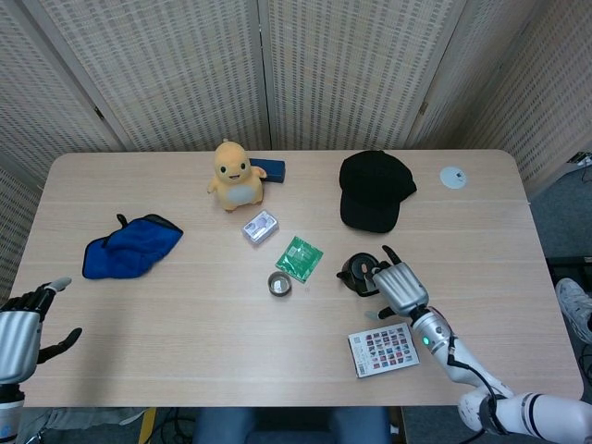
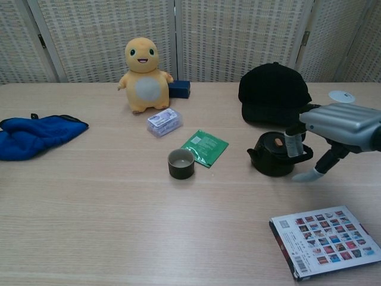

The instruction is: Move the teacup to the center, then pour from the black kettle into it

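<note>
The dark teacup (image 1: 279,283) (image 2: 180,163) stands upright near the table's middle, next to a green packet. The black kettle (image 1: 354,271) (image 2: 272,155) sits on the table to its right, spout toward the cup. My right hand (image 1: 398,287) (image 2: 339,122) hovers just right of the kettle. Its fingers are spread, with one fingertip (image 2: 292,145) by the kettle's handle and the thumb low at the table. It grips nothing. My left hand (image 1: 18,333) hangs off the table's near left corner, fingers apart and empty; the chest view does not show it.
A green packet (image 1: 301,258) lies beside the cup, and a black cap (image 1: 373,190) sits behind the kettle. A picture booklet (image 1: 383,349) lies just left of the right forearm. Further off are a yellow plush (image 1: 236,174), a white box (image 1: 260,227) and a blue cloth (image 1: 129,245).
</note>
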You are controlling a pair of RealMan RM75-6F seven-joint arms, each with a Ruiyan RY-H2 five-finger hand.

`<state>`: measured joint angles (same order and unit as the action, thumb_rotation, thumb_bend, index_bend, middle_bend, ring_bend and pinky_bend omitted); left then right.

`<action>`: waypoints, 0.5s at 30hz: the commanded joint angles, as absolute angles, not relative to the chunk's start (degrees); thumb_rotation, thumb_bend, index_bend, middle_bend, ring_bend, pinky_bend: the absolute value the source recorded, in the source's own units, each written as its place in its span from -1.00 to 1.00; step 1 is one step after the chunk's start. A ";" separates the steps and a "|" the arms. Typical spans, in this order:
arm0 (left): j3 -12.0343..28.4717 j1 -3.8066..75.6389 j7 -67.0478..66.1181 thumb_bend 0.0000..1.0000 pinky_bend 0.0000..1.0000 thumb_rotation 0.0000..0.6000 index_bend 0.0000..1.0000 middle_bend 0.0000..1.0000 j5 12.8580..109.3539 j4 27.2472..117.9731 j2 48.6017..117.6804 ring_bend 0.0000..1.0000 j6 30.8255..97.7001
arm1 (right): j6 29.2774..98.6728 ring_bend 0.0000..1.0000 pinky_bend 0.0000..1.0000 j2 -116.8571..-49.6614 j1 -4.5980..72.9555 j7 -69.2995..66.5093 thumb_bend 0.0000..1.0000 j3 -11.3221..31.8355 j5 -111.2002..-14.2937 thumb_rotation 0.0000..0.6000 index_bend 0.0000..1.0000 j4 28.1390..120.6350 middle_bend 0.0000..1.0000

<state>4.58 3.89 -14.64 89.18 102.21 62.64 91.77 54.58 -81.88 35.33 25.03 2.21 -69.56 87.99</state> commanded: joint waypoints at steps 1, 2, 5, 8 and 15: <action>4.57 3.84 -14.50 -0.67 -0.12 0.99 -0.53 -0.36 89.20 102.15 62.61 -0.18 91.85 | 54.43 -0.33 -1.00 -82.12 35.40 26.04 -1.00 2.18 -68.94 0.30 -0.02 88.17 -0.10; 4.57 3.84 -14.45 -0.67 -0.12 0.99 -0.53 -0.36 89.23 102.09 62.61 -0.18 91.87 | 54.33 -0.31 -1.00 -82.22 35.43 26.43 -1.00 2.13 -68.68 0.29 -0.02 88.23 -0.10; 4.56 3.82 -14.37 -0.67 -0.12 0.99 -0.53 -0.36 89.29 101.98 62.61 -0.18 91.94 | 54.29 -0.28 -1.00 -82.39 35.48 26.94 -1.00 2.13 -68.35 0.29 -0.02 88.30 -0.10; 4.62 3.73 -14.23 -0.67 -0.12 0.99 -0.53 -0.36 89.31 101.92 62.54 -0.17 92.15 | 54.47 -0.23 -1.00 -82.49 35.51 27.02 -1.00 2.34 -68.16 0.31 -0.02 88.64 -0.08; 4.54 3.63 -14.09 -0.67 -0.12 0.99 -0.53 -0.36 89.47 101.93 62.52 -0.18 92.29 | 54.37 -0.19 -1.00 -82.88 35.71 27.65 -1.00 2.26 -68.07 0.34 -0.02 88.95 -0.07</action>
<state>4.54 3.63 -14.09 89.47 101.93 62.52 92.29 54.47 -82.78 35.67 27.53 2.29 -68.20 88.95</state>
